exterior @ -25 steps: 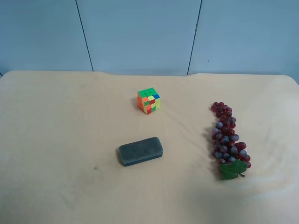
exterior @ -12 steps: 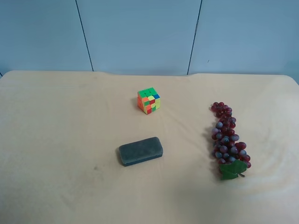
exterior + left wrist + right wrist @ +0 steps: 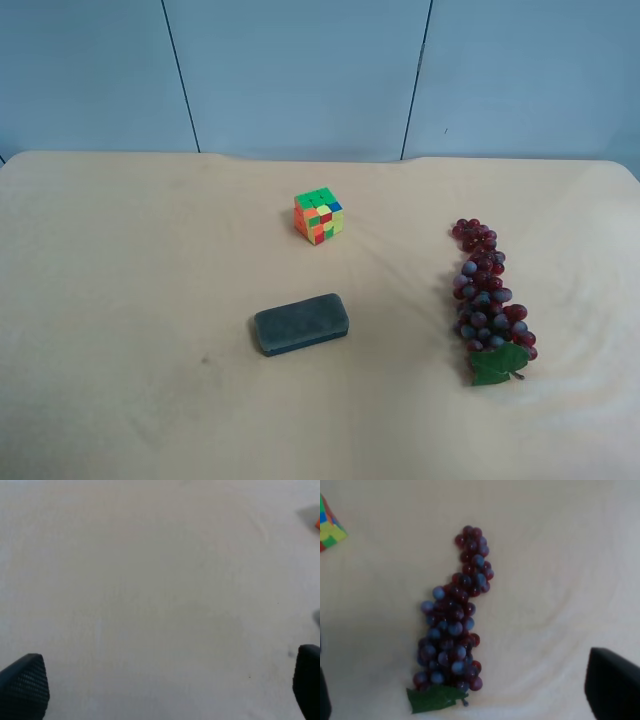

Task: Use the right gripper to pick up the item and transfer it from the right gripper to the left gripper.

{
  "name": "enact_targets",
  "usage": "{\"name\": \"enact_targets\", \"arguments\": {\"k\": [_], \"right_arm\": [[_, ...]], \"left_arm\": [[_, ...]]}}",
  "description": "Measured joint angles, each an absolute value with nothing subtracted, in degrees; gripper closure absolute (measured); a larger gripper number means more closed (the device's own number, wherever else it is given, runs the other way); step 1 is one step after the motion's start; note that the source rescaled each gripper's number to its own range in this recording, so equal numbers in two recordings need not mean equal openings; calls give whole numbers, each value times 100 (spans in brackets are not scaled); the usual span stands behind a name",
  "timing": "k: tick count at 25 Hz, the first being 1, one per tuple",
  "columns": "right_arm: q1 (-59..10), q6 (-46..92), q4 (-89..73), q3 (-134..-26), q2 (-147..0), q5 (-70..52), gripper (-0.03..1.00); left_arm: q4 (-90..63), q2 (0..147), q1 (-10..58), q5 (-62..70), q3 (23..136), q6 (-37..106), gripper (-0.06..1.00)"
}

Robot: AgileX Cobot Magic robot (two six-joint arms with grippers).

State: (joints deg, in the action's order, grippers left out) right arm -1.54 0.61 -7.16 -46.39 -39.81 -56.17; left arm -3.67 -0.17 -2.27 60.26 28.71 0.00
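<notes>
- Position: the long bunch of dark red and purplish artificial grapes lies flat on the beige cloth-covered surface. It is at the right of the exterior high view, with its green leaf at the near end.
- The right pincer is still short of the bunch, released and holding nothing, with its black fingers wide apart.
- I judge it best to descend on the thick part by the leaf and close gently across the width, since the thin far end may dangle.
- The left pincer is also released, over bare surface.
- The multicoloured puzzle cube and the dark grey-green oblong case lie well apart to the left and are no obstacle.
</notes>
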Motion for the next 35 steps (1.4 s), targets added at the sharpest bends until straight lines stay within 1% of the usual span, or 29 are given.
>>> {"name": "enact_targets", "arguments": {"k": [6, 15, 17, 23, 26, 29, 35], "right_arm": [[-154, -139, -716, -4929, -5785, -5154, -3], [-154, -370, -820, -5027, -8243, -3944, -3], [-154, -392, -820, -5267, -8720, -3946, -3], [-154, -487, -568, -6541, -10034, -4383, -3], [-154, -584, -522, -6991, -10513, -4513, -3], [-154, -624, -528, -7173, -10890, -4548, -3], [-154, -619, -517, -7174, -11295, -4413, -3]], "left_arm": [[-367, -17, -227, 6026, 2871, 0, -6], [-367, -17, -227, 6026, 2871, 0, -6], [-367, -17, -227, 6026, 2871, 0, -6], [-367, -17, -227, 6026, 2871, 0, -6], [-367, -17, -227, 6026, 2871, 0, -6], [-367, -17, -227, 6026, 2871, 0, -6], [-367, -17, -227, 6026, 2871, 0, -6]]}}
